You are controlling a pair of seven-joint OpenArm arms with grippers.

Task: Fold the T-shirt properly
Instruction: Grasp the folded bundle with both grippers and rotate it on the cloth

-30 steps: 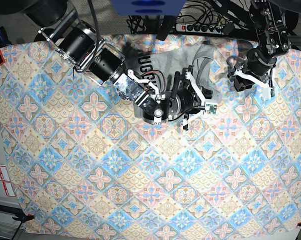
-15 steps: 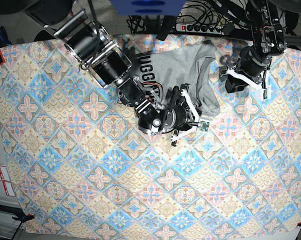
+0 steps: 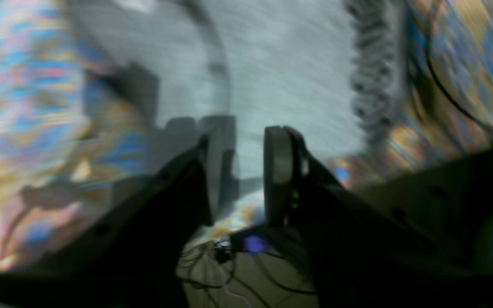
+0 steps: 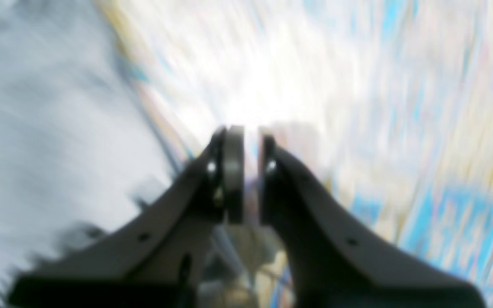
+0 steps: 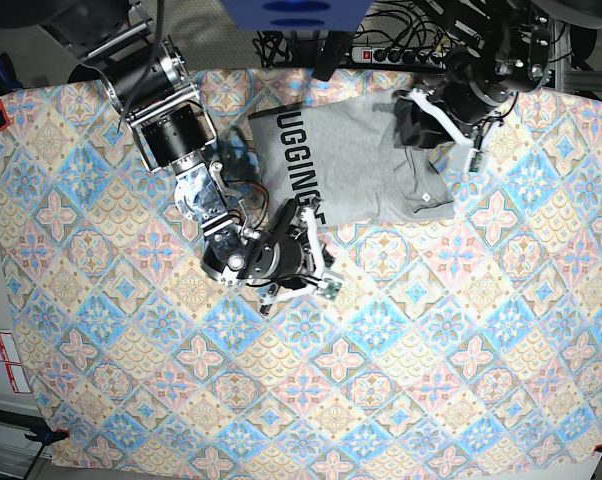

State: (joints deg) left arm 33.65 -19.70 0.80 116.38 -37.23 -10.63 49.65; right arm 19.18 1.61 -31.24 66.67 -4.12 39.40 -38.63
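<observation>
In the upper middle of the base view the T-shirt (image 5: 366, 165) lies on the patterned tablecloth (image 5: 451, 360), its grey cloth spread roughly flat with black block lettering running down its left side. Its lower edge reaches nearly halfway down the frame; its upper right part is bunched under the arm there.

The left gripper (image 5: 413, 122) sits at the upper right of that view, directly over the shirt's upper right corner. In the left wrist view its jaws stand partly apart, with a clear gap between the two pads, and grey cloth (image 3: 272, 64) fills the space beyond the left gripper (image 3: 248, 171). No fabric shows pinched between the pads, but the picture is smeared, so whether they touch the cloth cannot be told.

The right gripper (image 5: 311, 270) is left of centre in the base view, just below the shirt's lower left corner, close to the last letters of the print. In the right wrist view the right gripper (image 4: 250, 171) has its pads nearly together, with only a thin slit between them. Grey cloth (image 4: 37, 107) lies off to the left of the jaws, and blurred tablecloth (image 4: 400, 128) lies ahead and to the right. Nothing can be made out inside the slit.
</observation>
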